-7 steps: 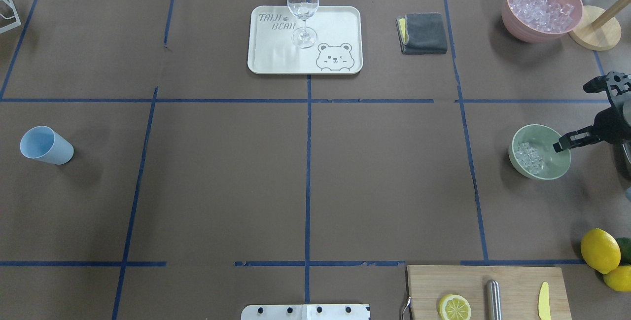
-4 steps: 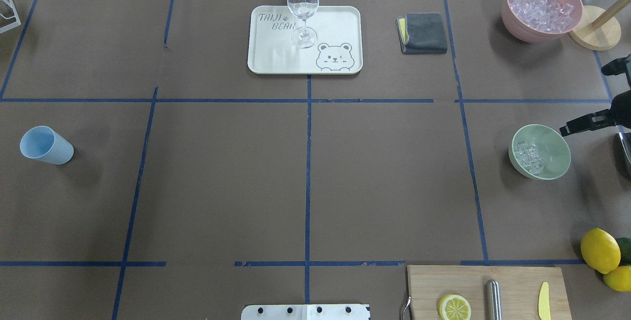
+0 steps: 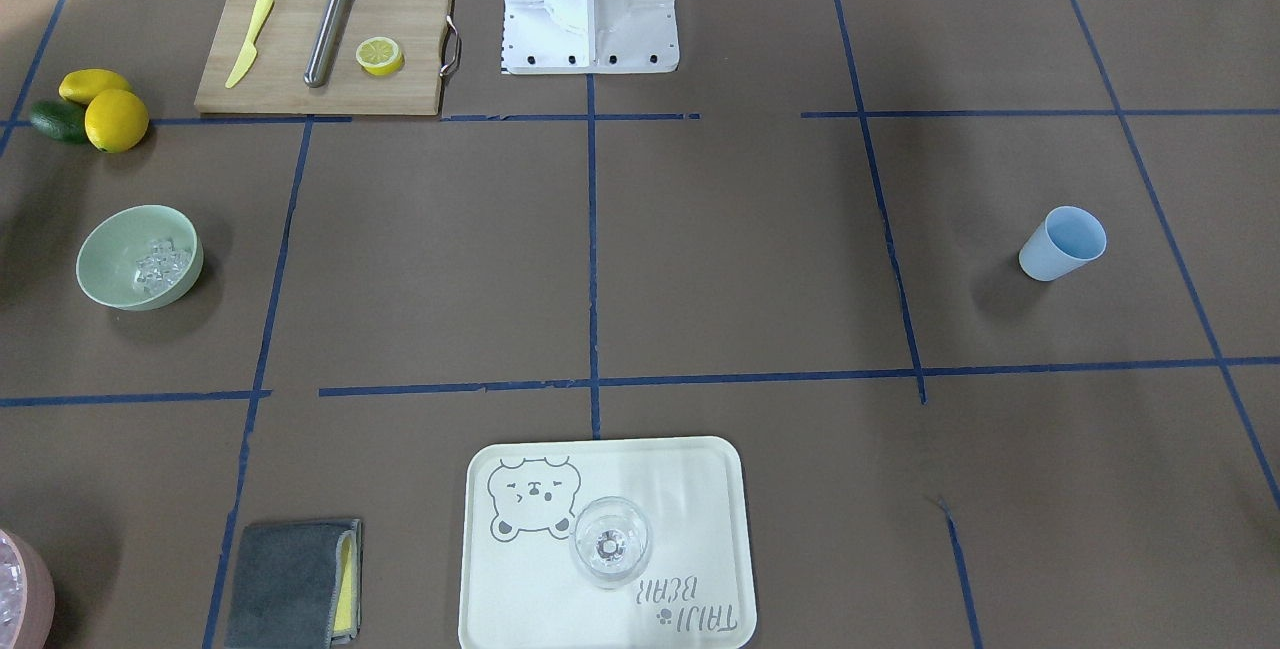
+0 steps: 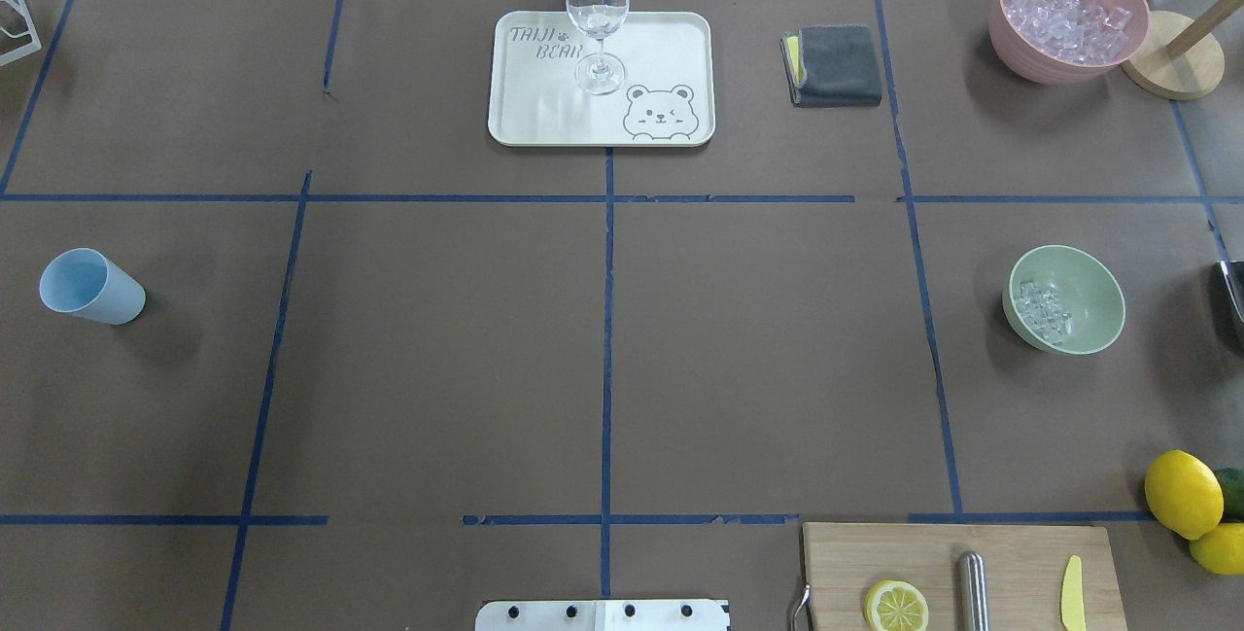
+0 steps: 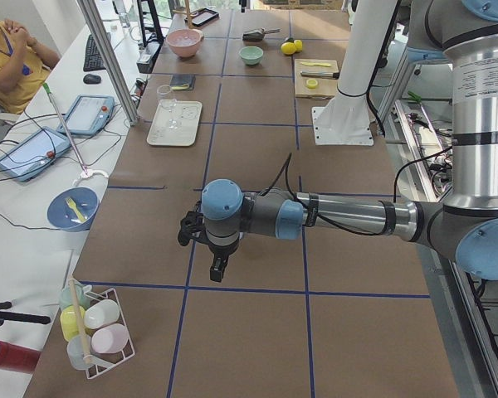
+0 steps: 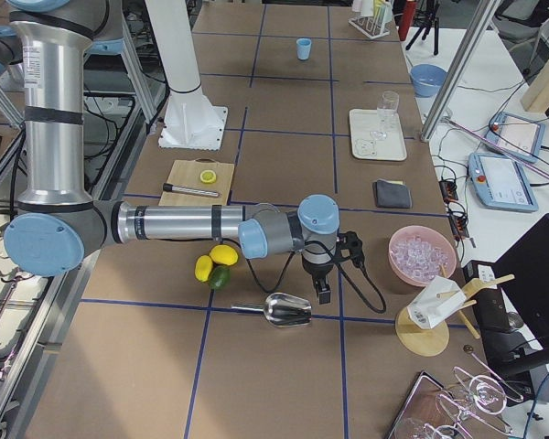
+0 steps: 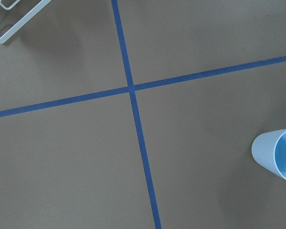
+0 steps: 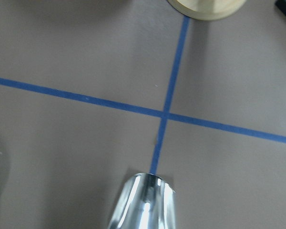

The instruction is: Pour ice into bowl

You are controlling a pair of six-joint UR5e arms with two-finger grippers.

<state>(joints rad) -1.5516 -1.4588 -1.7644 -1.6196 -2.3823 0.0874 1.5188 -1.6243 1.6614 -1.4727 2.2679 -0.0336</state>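
The bowl point(image 4: 1064, 298) is sitting upright near the table's right-end edge, about midway between the robot's edge and the operators' edge. The ice point(image 4: 1043, 310) is lying inside it as a small heap against the wall facing the table's middle, so I am judging the pour as done. The right gripper point(image 6: 322, 291) is hanging over that end of the table above a metal scoop point(image 6: 288, 309), and the near arm is blocking the bowl in the right-side view. Only a side view is showing its fingers, and they are parted. I cannot tell whether the fingers are parted or pressed together on the left gripper point(image 5: 214, 264), which is hovering toward the left-end edge near the blue cup point(image 4: 92, 286). Risk as I am reading it: the right arm is raised and away from the bowl, but a low sweep back toward the table's middle could be clipping the bowl's rim. That would tip or skid a light, smooth bowl and send the slick cubes out over the lip. A descent could also be catching the scoop and pushing it toward the lemons point(image 6: 217, 265) or the pink container point(image 4: 1069, 14). On pointing: the bowl is facing mouth-up and, being round, is showing no long axis. The ice heap is showing no clear long axis either.
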